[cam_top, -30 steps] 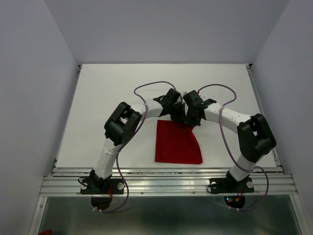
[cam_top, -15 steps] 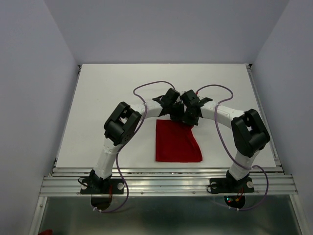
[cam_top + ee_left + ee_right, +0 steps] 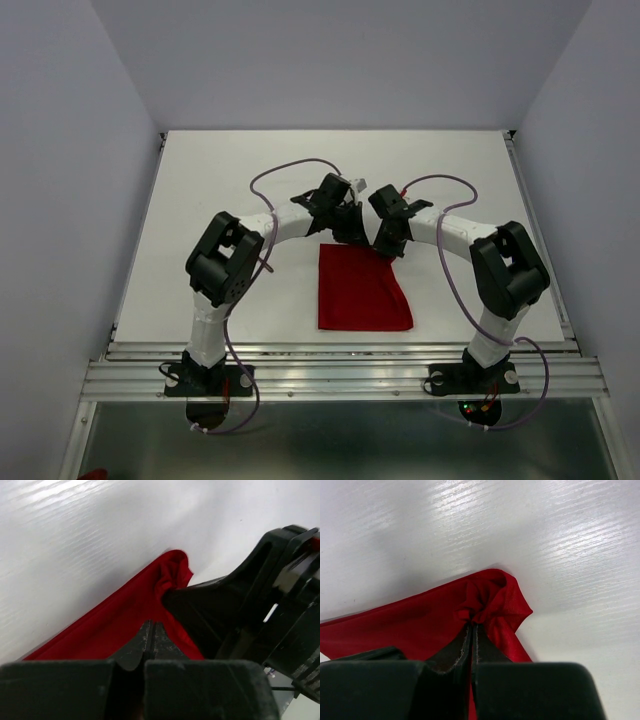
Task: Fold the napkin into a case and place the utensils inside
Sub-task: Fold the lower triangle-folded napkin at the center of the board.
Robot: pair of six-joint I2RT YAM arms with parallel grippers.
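White table (image 3: 200,200) | napkin (image 3: 365,295) narrows toward far edge | left gripper (image 3: 352,240) empty, right gripper (image 3: 383,250) clamps that edge

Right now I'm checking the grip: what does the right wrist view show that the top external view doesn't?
Only the right wrist view: the right tool, shut, pinching a bunched corner of the napkin. Only the top external view: the napkin's whole outline, and the left tool close beside the right one at its far edge. Both: the napkin lying on the white table.
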